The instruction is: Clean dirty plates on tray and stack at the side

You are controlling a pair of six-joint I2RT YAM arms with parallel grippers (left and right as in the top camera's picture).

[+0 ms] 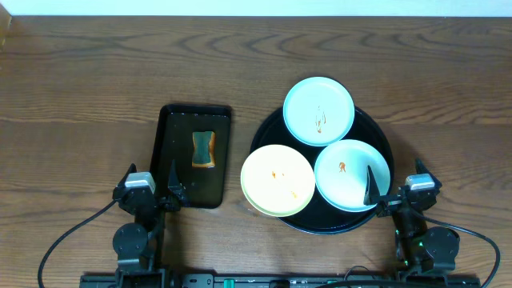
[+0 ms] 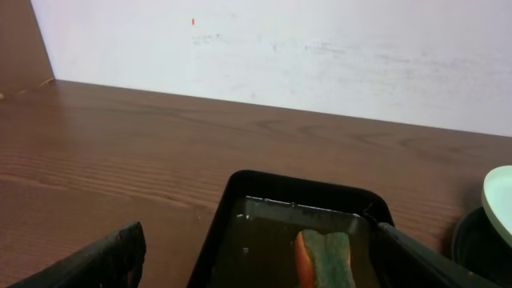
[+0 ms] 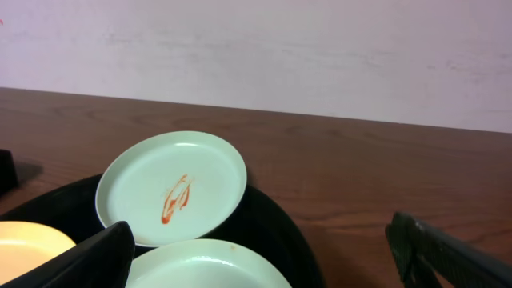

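Observation:
Three plates lie on the round black tray (image 1: pixel 382 132). A mint plate (image 1: pixel 318 110) with an orange smear sits at the back, also in the right wrist view (image 3: pixel 172 188). A second mint plate (image 1: pixel 352 174) with a small smear sits front right, its edge under my right wrist camera (image 3: pixel 208 268). A pale yellow plate (image 1: pixel 277 180) with smears overhangs the tray's front left rim. My right gripper (image 1: pixel 392 196) is open and empty at the tray's front right edge. My left gripper (image 1: pixel 152 192) is open and empty at the near end of the rectangular tray.
A small rectangular black tray (image 1: pixel 180 172) holds liquid and a green-and-orange sponge (image 1: pixel 204 150), seen also in the left wrist view (image 2: pixel 324 258). Bare wooden table (image 1: pixel 80 96) lies to the left and behind. A pale wall (image 2: pixel 280 48) stands beyond the table.

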